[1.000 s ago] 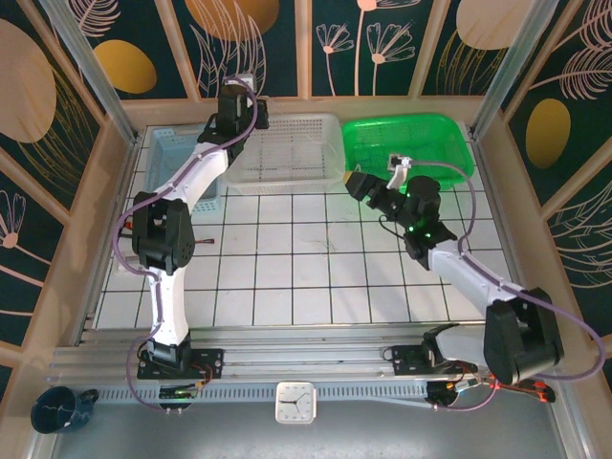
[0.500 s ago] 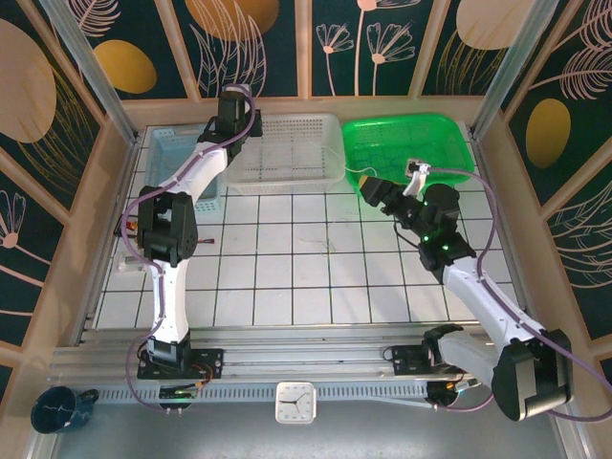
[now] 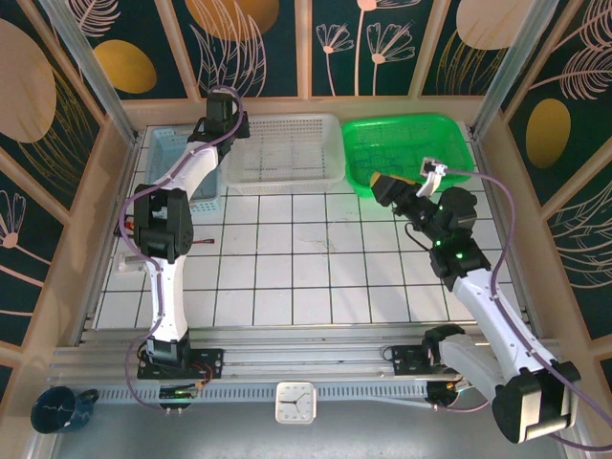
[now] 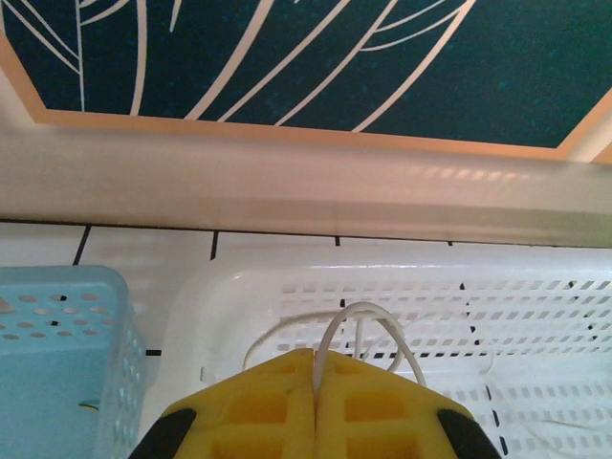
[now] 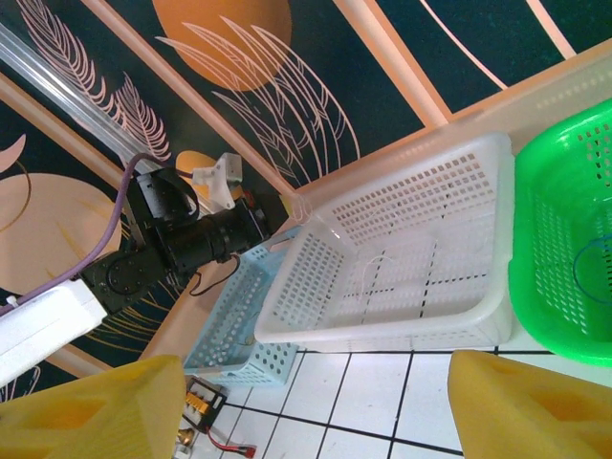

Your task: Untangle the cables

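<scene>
Your left gripper (image 4: 314,382) is clamping a whitish cable (image 4: 361,306), carrying it toward the white basket's (image 3: 287,182) back-left corner. Your right gripper (image 3: 381,185), fingers apart, is retreating beside the green basket (image 3: 406,119); that strand is likely being sorted out.

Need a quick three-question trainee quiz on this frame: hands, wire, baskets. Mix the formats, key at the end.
1. True or false: the left hand is shut on a thin whitish wire.
2. Pick one. The right hand is: A) open, holding nothing; B) shut on a blue wire; C) shut on a basket rim.
3. Short answer: in the top view, name the three baskets along the back of the table from left to right.

Key
1. True: the wire loops out from between the closed yellow fingers.
2. A
3. Pale blue plastic basket, white perforated plastic basket, green plastic basket.
</scene>
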`<state>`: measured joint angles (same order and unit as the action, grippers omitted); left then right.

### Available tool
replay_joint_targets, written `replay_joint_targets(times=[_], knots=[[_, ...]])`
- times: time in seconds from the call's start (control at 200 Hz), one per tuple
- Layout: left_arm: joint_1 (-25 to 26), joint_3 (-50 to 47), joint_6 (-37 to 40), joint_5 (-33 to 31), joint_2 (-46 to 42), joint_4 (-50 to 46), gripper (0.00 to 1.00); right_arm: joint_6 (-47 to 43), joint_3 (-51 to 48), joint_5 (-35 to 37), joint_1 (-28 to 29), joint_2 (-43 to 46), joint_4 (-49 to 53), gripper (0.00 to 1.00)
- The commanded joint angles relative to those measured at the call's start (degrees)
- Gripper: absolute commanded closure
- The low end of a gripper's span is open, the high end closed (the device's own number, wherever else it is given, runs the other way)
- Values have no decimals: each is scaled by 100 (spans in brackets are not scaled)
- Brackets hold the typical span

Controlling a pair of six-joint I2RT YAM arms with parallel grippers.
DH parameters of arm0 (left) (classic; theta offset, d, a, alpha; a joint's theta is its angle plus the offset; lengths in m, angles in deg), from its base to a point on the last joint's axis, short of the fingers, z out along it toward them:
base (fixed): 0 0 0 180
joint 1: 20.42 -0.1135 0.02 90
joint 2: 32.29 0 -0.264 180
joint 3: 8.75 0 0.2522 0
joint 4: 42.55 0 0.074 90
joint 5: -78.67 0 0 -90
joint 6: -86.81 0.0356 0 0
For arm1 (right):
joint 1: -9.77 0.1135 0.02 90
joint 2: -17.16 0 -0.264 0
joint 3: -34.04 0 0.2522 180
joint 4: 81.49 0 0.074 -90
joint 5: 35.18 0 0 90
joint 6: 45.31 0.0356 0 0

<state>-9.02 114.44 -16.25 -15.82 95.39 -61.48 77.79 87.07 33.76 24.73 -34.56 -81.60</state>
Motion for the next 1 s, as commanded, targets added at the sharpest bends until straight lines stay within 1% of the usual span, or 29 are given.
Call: replay_joint_targets(times=[0.0, 0.165, 0.315, 0.34, 0.36, 0.39, 0.425, 0.445, 0.47, 0.48, 0.495, 0.505, 0.626, 0.721, 0.856, 0.991], knots=[[20, 83, 14, 343, -53, 21, 100, -129, 142, 14, -48, 83, 134, 27], [24, -79, -57, 1000, -316, 76, 100, -128, 34, -3, -53, -16, 103, 27], [33, -525, -170, 1424, -647, 190, 99, -194, -66, -12, -42, -200, 105, 28], [38, -610, -163, 1461, -713, 215, 89, -205, -91, -12, -45, -233, 104, 28], [49, -681, -170, 1454, -763, 224, 76, -212, -109, -12, -46, -261, 104, 28], [48, -787, -162, 1423, -836, 235, 54, -223, -133, -12, -36, -309, 104, 28], [50, -905, -151, 1379, -929, 251, 33, -234, -151, -21, -23, -388, 110, 28], [55, -972, -149, 1342, -988, 260, 24, -249, -162, -20, -20, -421, 120, 28], [55, -1062, -139, 1294, -1058, 274, 16, -264, -177, -21, 4, -478, 121, 28], [53, -1092, -136, 1280, -1093, 278, 10, -272, -181, -14, 11, -494, 128, 28], [54, -1138, -121, 1261, -1133, 284, 3, -286, -187, -13, 27, -523, 130, 28], [55, -1159, -112, 1247, -1162, 287, 2, -287, -190, -6, 32, -540, 130, 28], [54, -1370, -18, 1174, -1469, 238, 1, -405, -209, 121, 199, -757, 180, 28], [54, -1567, -43, 1243, -1765, 239, 1, -528, -179, 328, 416, -967, 286, 28], [71, -2029, -313, 1497, -2284, 329, 1, -711, -88, 695, 807, -1461, 546, 29], [178, -2846, -689, 1830, -2886, 531, 1, -781, -17, 918, 1110, -2072, 637, 31]])
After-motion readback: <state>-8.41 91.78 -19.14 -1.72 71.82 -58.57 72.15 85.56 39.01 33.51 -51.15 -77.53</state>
